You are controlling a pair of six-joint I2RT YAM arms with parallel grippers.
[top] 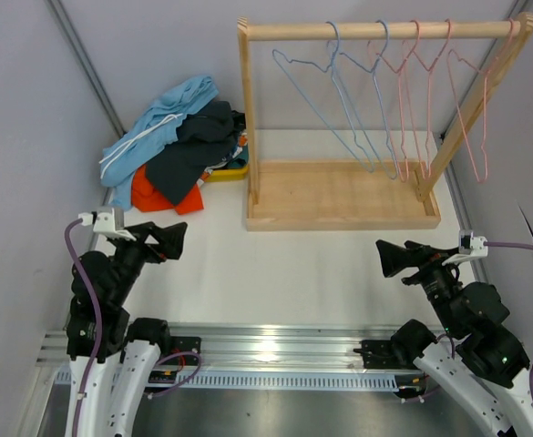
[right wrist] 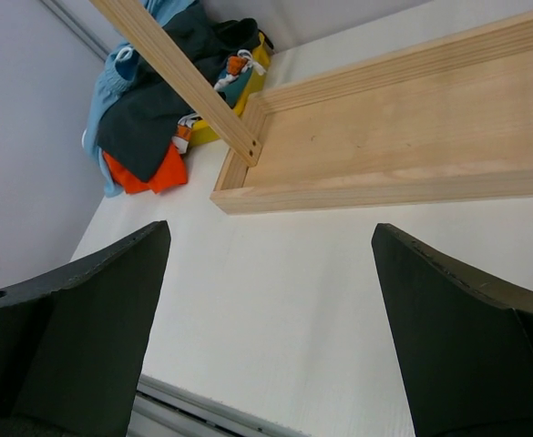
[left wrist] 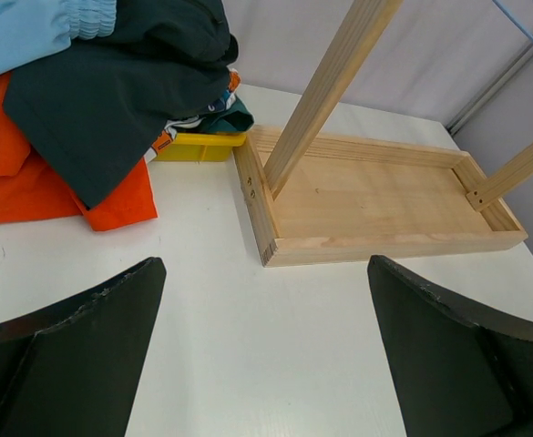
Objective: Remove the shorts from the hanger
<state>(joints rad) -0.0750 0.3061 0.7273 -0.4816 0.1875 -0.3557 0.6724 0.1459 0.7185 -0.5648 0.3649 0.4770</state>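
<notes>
The shorts lie in a heap at the back left of the table: light blue with a white drawstring (top: pixel 161 123) on top, black/charcoal (top: pixel 193 150) and bright orange (top: pixel 152 196) below. The heap also shows in the left wrist view (left wrist: pixel 111 100) and the right wrist view (right wrist: pixel 152 118). Several empty wire hangers (top: pixel 375 100) hang on the wooden rack's rail (top: pixel 375 30). My left gripper (top: pixel 177 238) is open and empty, near the table's front left. My right gripper (top: pixel 389 258) is open and empty, at the front right.
The rack's wooden base tray (top: pixel 339 196) stands at the back centre, its uprights rising at both ends. A yellow bin (left wrist: pixel 198 146) sits partly under the heap, beside the tray. An aluminium rail (top: pixel 275 350) runs along the near edge. Grey walls close in on both sides.
</notes>
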